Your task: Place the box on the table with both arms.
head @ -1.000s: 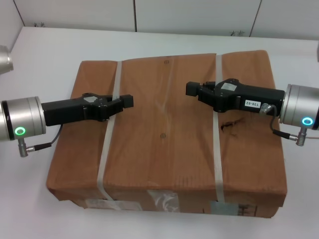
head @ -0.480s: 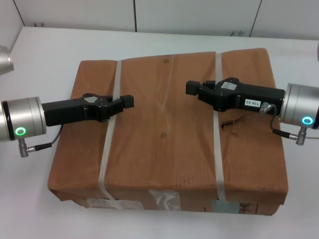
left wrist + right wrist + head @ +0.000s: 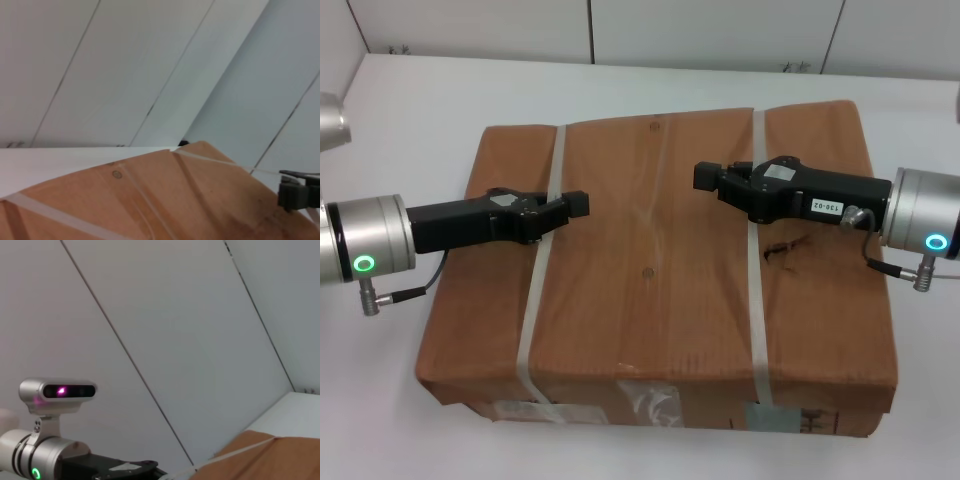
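Note:
The large brown cardboard box (image 3: 650,260) hangs from my grippers above the white table (image 3: 420,90), with two white straps across its top. My left gripper (image 3: 575,204) reaches in over the box's left strap (image 3: 542,250), its fingers together where the strap passes. My right gripper (image 3: 706,177) reaches in over the right strap (image 3: 757,290), fingers together in the same way, beside a small tear mark (image 3: 788,246). The left wrist view shows the box top (image 3: 150,200) and the right gripper's tip (image 3: 297,192). The right wrist view shows a box corner (image 3: 270,460) and the left arm (image 3: 30,455).
Labels and clear tape show on the box's near side (image 3: 650,400). The white table extends behind and on both sides of the box. A pale panelled wall (image 3: 720,30) stands at the table's far edge.
The box has shifted very slightly under the grippers: the tear mark sits a little higher and further right. Both arms have barely moved.

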You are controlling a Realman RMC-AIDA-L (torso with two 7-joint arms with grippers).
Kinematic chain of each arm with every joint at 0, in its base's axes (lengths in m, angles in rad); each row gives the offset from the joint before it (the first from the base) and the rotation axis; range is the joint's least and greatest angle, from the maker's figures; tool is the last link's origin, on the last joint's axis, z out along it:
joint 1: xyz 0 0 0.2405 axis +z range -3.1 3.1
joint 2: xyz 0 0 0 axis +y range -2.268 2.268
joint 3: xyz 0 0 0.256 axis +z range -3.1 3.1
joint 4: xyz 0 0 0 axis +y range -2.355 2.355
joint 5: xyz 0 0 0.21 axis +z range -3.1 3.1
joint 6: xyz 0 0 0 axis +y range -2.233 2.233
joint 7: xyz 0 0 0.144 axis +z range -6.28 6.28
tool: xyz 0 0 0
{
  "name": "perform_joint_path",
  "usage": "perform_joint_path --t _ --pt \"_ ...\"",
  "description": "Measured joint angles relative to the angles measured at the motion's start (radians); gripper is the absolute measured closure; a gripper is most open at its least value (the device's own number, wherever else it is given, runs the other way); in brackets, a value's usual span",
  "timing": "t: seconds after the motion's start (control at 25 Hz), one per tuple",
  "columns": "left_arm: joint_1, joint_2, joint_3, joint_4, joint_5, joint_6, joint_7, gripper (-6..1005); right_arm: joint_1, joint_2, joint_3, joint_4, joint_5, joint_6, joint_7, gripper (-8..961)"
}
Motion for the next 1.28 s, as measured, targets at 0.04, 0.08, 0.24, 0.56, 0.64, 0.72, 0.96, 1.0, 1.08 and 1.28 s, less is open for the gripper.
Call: perform_joint_path --t 0.04,0.08,0.24,0.56,0.64,0.72,0.96,1.0,1.08,1.28 --pt "0.0 0.0 0.0 0.001 0.0 -0.007 0.0 945 0.0 0.0 -0.001 0.001 0.0 0.007 0.0 914" --pt "0.0 -0.001 0.0 0.002 0.002 -0.015 0.0 945 0.001 0.001 -0.003 0.002 0.0 0.013 0.0 914" --pt "-0.004 -0.007 0.0 0.006 0.009 -0.045 0.001 945 0.003 0.003 -0.007 0.005 0.0 0.036 0.0 914" --pt "-0.005 -0.035 0.0 0.007 0.024 -0.13 0.023 946 0.027 0.006 -0.037 0.052 -0.002 0.145 0.0 913" --pt "-0.01 -0.048 0.0 0.007 0.027 -0.158 0.029 946 0.032 0.008 -0.05 0.064 -0.002 0.172 0.0 913" --pt "-0.021 -0.061 0.0 0.007 0.043 -0.189 0.033 946 0.036 0.008 -0.054 0.077 -0.003 0.199 0.0 913" --pt "-0.032 -0.067 0.0 0.037 0.066 -0.269 0.05 946 0.046 0.007 -0.097 0.098 -0.004 0.298 -0.001 913" --pt "-0.032 -0.068 0.0 0.043 0.066 -0.28 0.052 946 0.05 0.007 -0.101 0.104 -0.004 0.316 -0.002 912" --pt "-0.032 -0.069 0.0 0.054 0.067 -0.301 0.057 946 0.057 0.007 -0.111 0.115 -0.004 0.346 -0.001 912" --pt "-0.032 -0.069 0.0 0.071 0.076 -0.351 0.061 946 0.065 0.008 -0.137 0.141 -0.004 0.407 0.001 912"
